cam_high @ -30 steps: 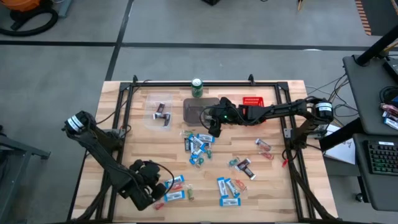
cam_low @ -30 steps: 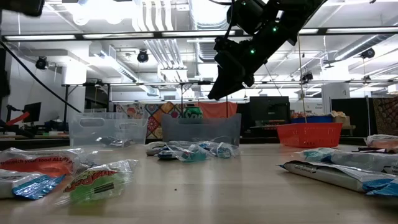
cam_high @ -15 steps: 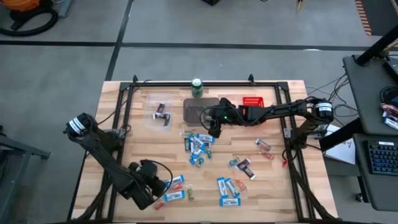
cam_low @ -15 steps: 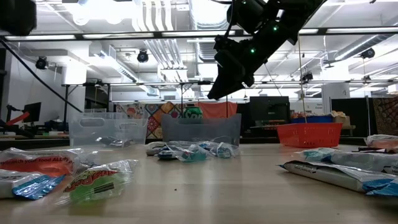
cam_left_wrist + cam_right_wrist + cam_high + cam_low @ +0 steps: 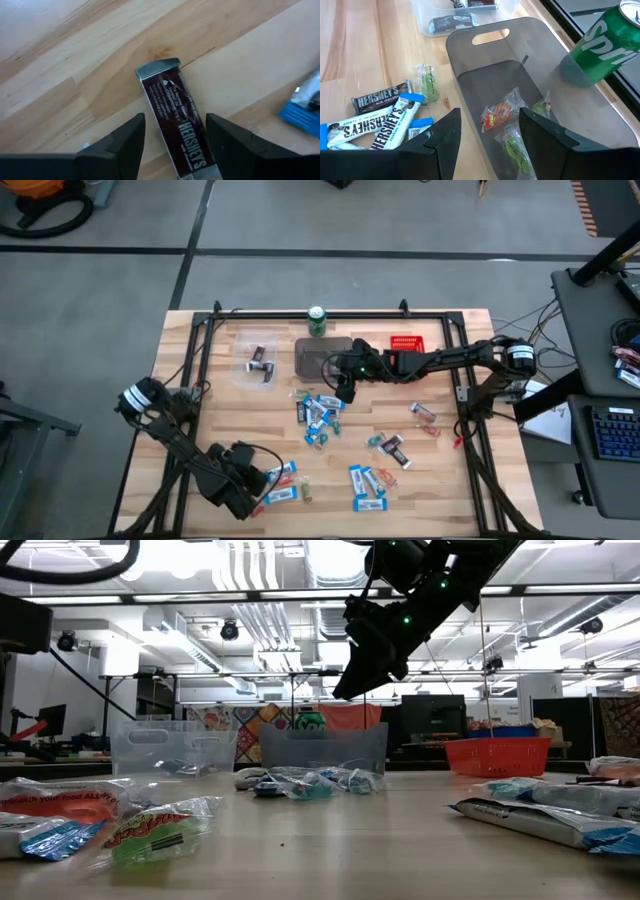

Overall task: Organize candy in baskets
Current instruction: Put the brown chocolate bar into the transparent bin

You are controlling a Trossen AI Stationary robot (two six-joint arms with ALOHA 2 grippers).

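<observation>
A dark brown Hershey's bar (image 5: pixel 172 117) lies flat on the wooden table. My left gripper (image 5: pixel 175 145) stands open over it near the table's front left (image 5: pixel 252 486), one finger on each side of the bar, and I see no touch. Blue-and-white bars (image 5: pixel 282 480) lie just beside it. My right gripper (image 5: pixel 342 388) hangs open and empty above the grey basket (image 5: pixel 520 80), which holds small red and green sweets (image 5: pixel 502 115). The clear basket (image 5: pixel 258 360) holds dark bars. The red basket (image 5: pixel 405 345) stands to the right of the grey one.
A green drink can (image 5: pixel 317 320) stands at the far edge behind the grey basket. Loose candy lies in a pile at the middle (image 5: pixel 318 412), near the front (image 5: pixel 368 485) and to the right (image 5: pixel 395 448). A black frame (image 5: pixel 200 360) runs around the tabletop.
My left gripper has sunk toward the table at the front left and tipped more steeply downward; its arm has folded lower.
</observation>
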